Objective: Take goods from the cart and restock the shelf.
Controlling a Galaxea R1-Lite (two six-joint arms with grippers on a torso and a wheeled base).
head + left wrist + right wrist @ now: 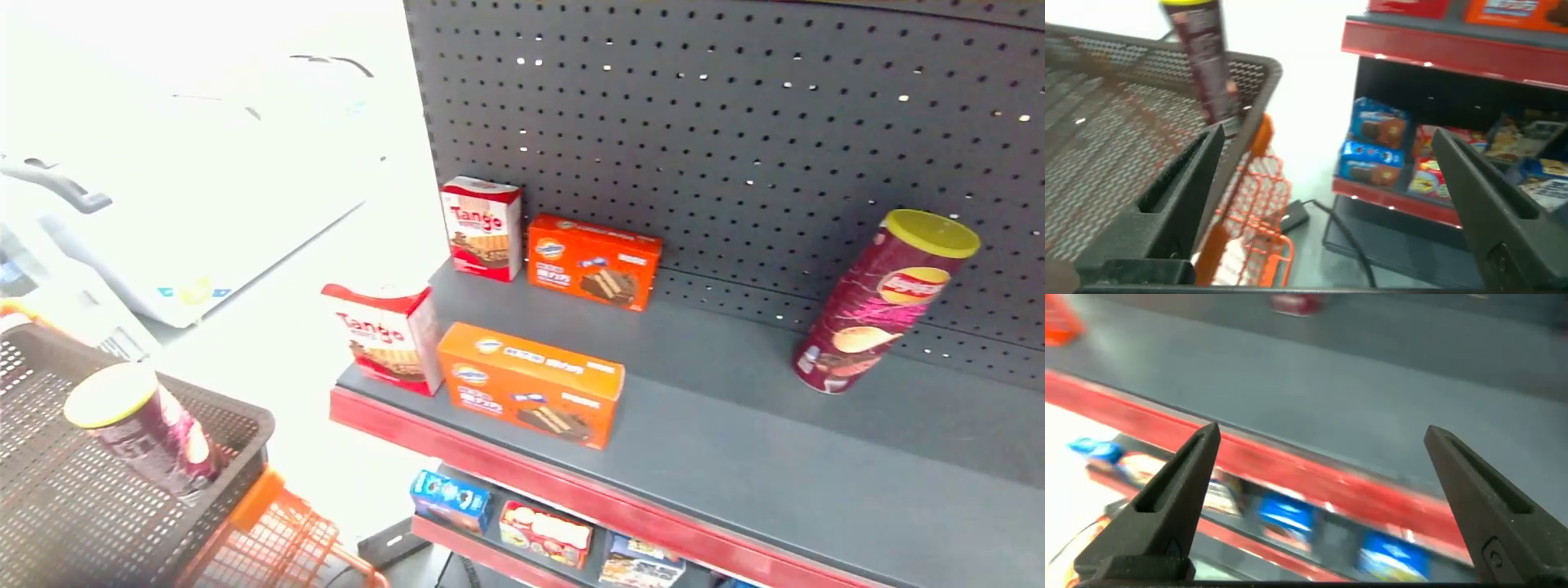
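**A:** Both tools hang spread and empty. The left tool is off the shelf's left end, the right tool in front of its red lip.

**B:** Yep. One chip can waits in the cart beside the shelf, and another can already stands far back on it. Partway done, I'd guess. The left wrist view catches the snacks under the shelf much better than the head view.

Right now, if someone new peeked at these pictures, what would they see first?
Probably the tall maroon chip can with its yellow lid, alone on the right of the grey shelf. Then two bright orange boxes on the shelf's left, one in front, one behind. A matching can sits in the dark cart basket beside the shelf.
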